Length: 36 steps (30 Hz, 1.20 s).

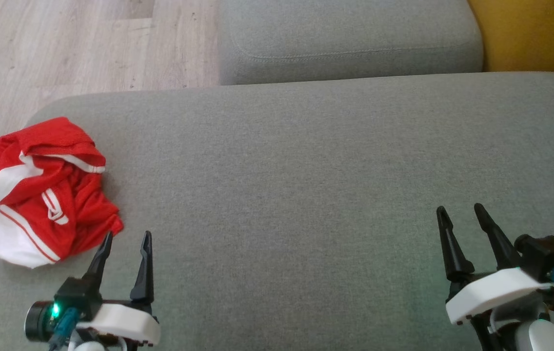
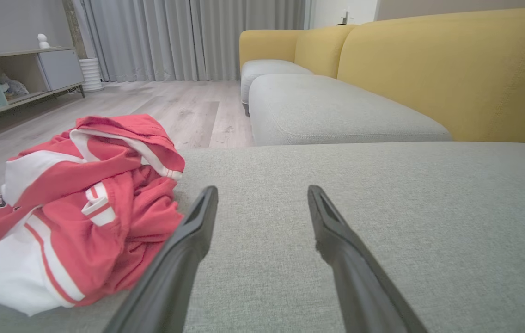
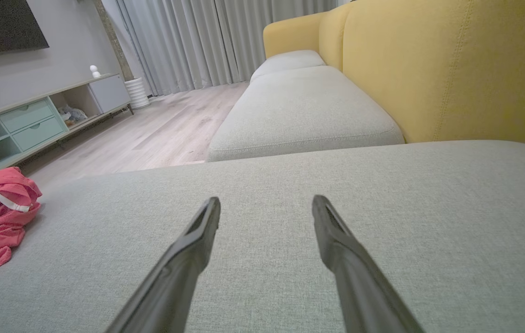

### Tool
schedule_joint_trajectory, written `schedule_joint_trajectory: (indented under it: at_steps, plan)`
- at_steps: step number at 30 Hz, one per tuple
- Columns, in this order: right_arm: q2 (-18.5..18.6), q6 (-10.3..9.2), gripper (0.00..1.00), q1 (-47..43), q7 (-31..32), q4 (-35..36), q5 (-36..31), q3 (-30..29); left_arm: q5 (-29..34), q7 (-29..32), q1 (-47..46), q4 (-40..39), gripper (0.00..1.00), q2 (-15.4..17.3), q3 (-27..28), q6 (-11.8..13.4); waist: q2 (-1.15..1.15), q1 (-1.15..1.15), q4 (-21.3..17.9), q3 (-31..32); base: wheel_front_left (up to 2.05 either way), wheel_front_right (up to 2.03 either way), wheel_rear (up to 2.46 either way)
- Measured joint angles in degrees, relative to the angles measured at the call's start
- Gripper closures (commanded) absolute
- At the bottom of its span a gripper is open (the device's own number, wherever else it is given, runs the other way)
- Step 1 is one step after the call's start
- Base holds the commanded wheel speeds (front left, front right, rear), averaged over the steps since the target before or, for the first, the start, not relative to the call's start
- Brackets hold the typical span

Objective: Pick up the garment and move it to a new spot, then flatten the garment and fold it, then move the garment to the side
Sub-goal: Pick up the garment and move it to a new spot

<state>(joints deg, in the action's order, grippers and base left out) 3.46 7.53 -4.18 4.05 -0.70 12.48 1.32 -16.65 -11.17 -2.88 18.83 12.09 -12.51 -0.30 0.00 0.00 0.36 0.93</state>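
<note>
Two empty grippers, and the garment not yet picked up.
Head view: the red-and-white garment [image 1: 38,190] lies crumpled at nine o'clock, at the edge of the grey seat [image 1: 306,195]. My left gripper [image 1: 128,235] sits just beside it at seven o'clock and my right gripper [image 1: 460,208] well apart at four o'clock, both with fingers spread wide and nothing between them. I judge no step done: pick-up, move, flattening, folding and setting aside all remain. Left wrist view: the garment heaps at eight o'clock, close by my left finger, and this low angle gives the heap's height and folds, which the top-down head view flattens. Right wrist view: the frame cuts the garment at nine o'clock, far from my fingers, where the head view gives nearly its whole outline.
</note>
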Motion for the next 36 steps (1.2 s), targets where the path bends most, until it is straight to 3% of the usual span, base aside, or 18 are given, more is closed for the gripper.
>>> schedule_joint_trajectory:
  at_steps: [8,28,36]
  plan:
    - [0.2,0.00,0.00,0.0,0.3,2.2,-0.9,1.0,-0.5,-0.6,-0.1,0.1,0.00,-0.1,1.0,1.5,0.00,0.00,4.1,-0.5,0.00,0.00,0.00]
    - [0.6,0.00,0.00,1.5,2.6,5.8,-1.5,3.7,-1.7,-3.1,-0.8,0.7,0.00,-0.2,4.4,2.9,0.00,0.00,24.5,-2.0,0.00,0.00,0.00]
    - [0.7,0.00,0.00,1.5,3.0,6.5,-1.5,3.7,-1.7,-3.1,-0.7,-0.4,0.00,-0.3,5.3,3.4,0.00,0.00,27.6,-2.8,0.00,0.00,0.00]
